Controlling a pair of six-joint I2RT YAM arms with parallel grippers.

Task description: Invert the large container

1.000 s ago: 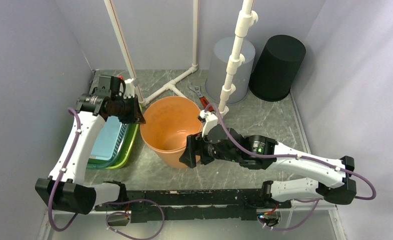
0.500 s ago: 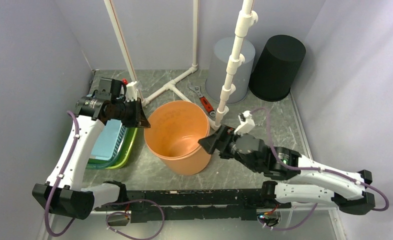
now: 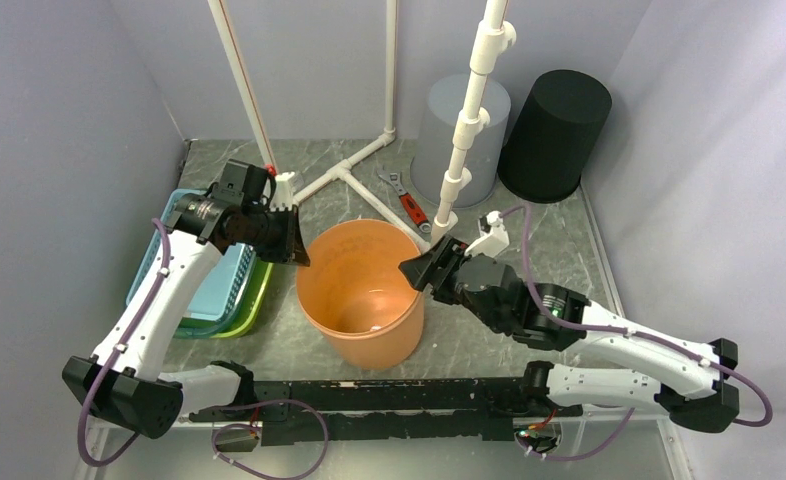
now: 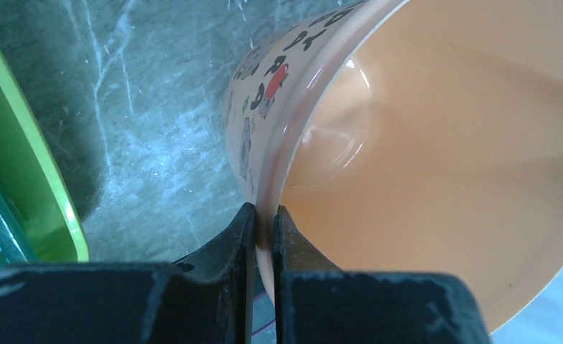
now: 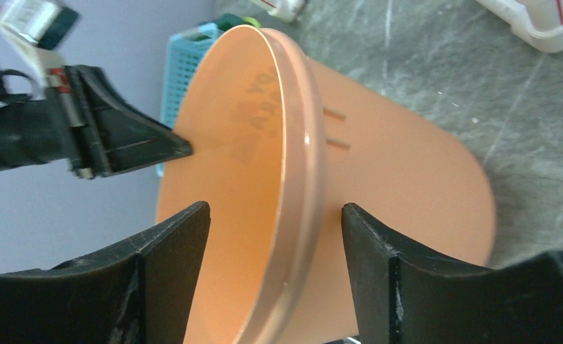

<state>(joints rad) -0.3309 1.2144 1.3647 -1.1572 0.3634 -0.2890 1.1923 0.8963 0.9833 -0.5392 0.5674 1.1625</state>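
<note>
Left gripper jaws pinching bucket rim at 10 o'clock; right gripper jaws standing wide, straddling rim at 3 o'clock

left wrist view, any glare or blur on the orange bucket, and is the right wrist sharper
Left wrist view: white glare streaks curve inside the rim of the orange container; the left pincer clamping it is dark and slightly soft. Right wrist view: blurrier, the rim soft with one small highlight, the open right pincer astride it dark. Top external view: even light, soft shadows.
</note>
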